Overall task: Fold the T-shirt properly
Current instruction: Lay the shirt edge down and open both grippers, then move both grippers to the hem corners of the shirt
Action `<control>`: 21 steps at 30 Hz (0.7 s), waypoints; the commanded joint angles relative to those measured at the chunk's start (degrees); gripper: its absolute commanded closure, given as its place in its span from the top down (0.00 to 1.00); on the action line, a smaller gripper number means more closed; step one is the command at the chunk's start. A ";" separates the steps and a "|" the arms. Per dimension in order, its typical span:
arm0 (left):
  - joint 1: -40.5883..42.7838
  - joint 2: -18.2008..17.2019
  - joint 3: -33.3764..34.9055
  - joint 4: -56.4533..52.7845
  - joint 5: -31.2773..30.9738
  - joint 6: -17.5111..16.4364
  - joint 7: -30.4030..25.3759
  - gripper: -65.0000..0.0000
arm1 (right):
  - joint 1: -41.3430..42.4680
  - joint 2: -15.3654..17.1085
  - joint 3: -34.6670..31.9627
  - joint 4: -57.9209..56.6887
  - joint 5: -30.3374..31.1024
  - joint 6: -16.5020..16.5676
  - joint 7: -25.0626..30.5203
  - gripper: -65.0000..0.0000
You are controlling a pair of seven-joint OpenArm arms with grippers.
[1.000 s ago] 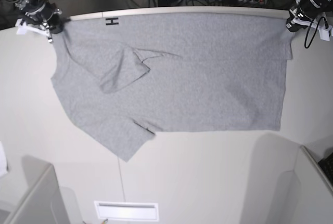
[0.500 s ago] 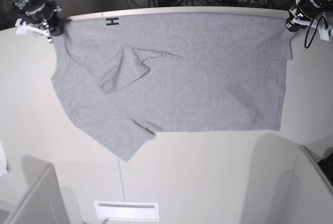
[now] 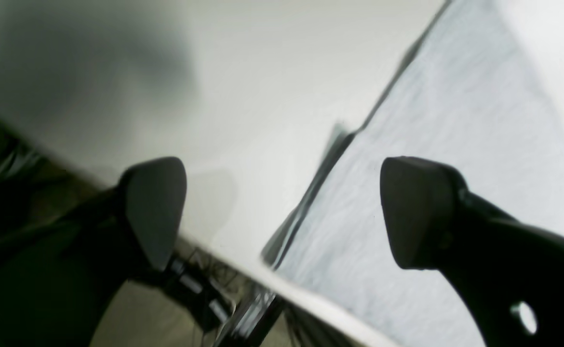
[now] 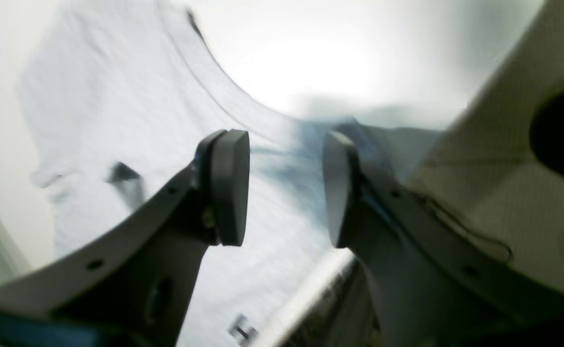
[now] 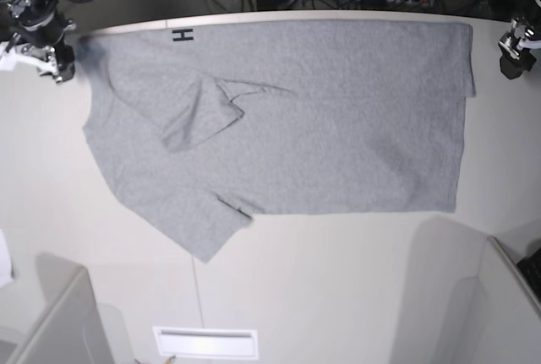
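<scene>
T-shirt [image 5: 287, 119] lies spread flat on the white tabletop [image 5: 338, 279], plain grey side up, its long top edge running along the tabletop's far rim. One sleeve is folded in over the T-shirt's body near its left part in the base view; another sleeve sticks out toward the tabletop's near side. A small black "H" mark [image 5: 182, 35] shows at the T-shirt's far edge. Left claw [image 3: 282, 212] is spread wide, nothing between its pads, hanging over the T-shirt's hem corner at the tabletop's far rim; in the base view it sits just off the T-shirt's right corner, apart from the cloth. Right claw [image 4: 286, 185] is parted with a clear gap, empty, above the T-shirt's shoulder corner; in the base view it sits just beside the T-shirt's far left corner. Wrist views are blurred.
</scene>
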 commanded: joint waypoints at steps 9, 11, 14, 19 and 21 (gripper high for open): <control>-9.10 -0.98 1.59 6.95 -0.78 -0.40 -0.98 0.55 | 17.61 10.03 -15.38 -9.74 0.73 0.49 -1.45 0.37; -10.95 -1.94 4.06 6.78 -0.69 -0.31 -0.98 0.34 | 22.62 11.61 -19.60 -12.73 0.73 0.49 -1.45 0.37; -12.53 -2.30 8.98 6.78 -0.69 -0.31 -0.98 0.07 | 30.09 13.98 -24.70 -18.53 0.73 0.49 -1.19 0.38; -13.76 -2.47 14.25 6.51 -0.69 -0.31 -0.98 0.00 | 44.51 16.53 -32.26 -31.80 -5.34 3.13 -1.19 0.43; -13.85 -2.47 14.61 6.51 -0.69 -0.31 -0.98 0.00 | 50.31 16.45 -35.16 -38.75 -10.08 8.49 -1.19 0.49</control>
